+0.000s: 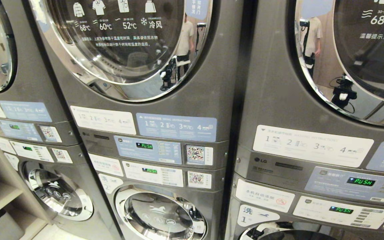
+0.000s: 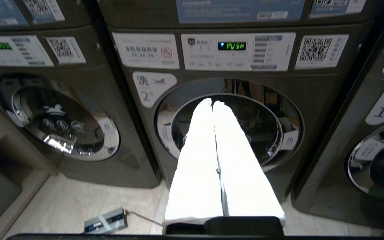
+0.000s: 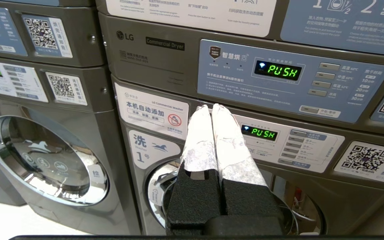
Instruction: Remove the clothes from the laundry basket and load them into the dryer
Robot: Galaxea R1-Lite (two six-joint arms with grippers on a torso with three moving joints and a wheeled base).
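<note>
Head view first: it's basically a wall of stacked grey machines, the middle dryer door [image 1: 122, 43] up top with its big chrome ring and glass, shut, and another dryer door to the right [image 1: 355, 56], also shut. Washer doors sit below. There's a person reflected in the glass, standing back. No clothes and no laundry basket anywhere in this view, and neither arm shows up either. Left wrist view: the left gripper [image 2: 212, 103] has its two white fingers pressed together, nothing between them, pointing at the round door of washer no. 2 [image 2: 228, 123] but well short of it; a small grey box with a cable [image 2: 106, 221] lies on the floor tiles. Right wrist view: the right gripper [image 3: 210, 108] is also closed up tight and empty, tips in front of the label strip between the dryer control panel [image 3: 278, 71] and the washer below. So the clothes and basket are out of sight in all three views and I can't say where they are. My guess on handling: laundry is soft, light and floppy, so pinch a bunched fold near the middle of a piece instead of an edge, otherwise it'll trail and snag on the door rim.
</note>
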